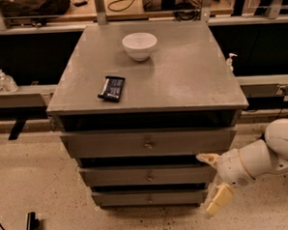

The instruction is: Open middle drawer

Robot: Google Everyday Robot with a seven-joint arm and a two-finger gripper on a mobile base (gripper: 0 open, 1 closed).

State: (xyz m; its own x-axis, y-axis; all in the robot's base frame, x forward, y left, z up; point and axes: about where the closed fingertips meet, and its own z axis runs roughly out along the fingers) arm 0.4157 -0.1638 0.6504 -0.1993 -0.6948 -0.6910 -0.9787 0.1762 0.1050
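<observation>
Gripper (204,185) sits at the near right corner of the drawer stack, and it is spread wide, holding nothing. One pale finger (207,158) points left over the dark gap just above the right end of the middle drawer (137,176). The other finger (218,200) angles down and to the left, beside the right end of the bottom drawer (138,198). Whether the upper finger actually touches the cabinet, I cannot tell from here. Behind the fingers, the white arm (264,156) comes in from the right edge of the scene, low above the speckled floor (36,185).

Now the middle drawer: it is the second grey front of three, and it looks pushed in, lined up with its neighbours. Its small round knob (149,176) sits dead centre, well left of the gripper and untouched. Above it is the top drawer (111,145), with a knob of its own.

Up on the grey cabinet top (190,80), a white bowl (139,45) stands toward the far edge, near the middle. A dark flat packet (112,88) lies nearer and to the left of the bowl, well apart from it. At the near left, a black bar (30,227) lies on the floor.
</observation>
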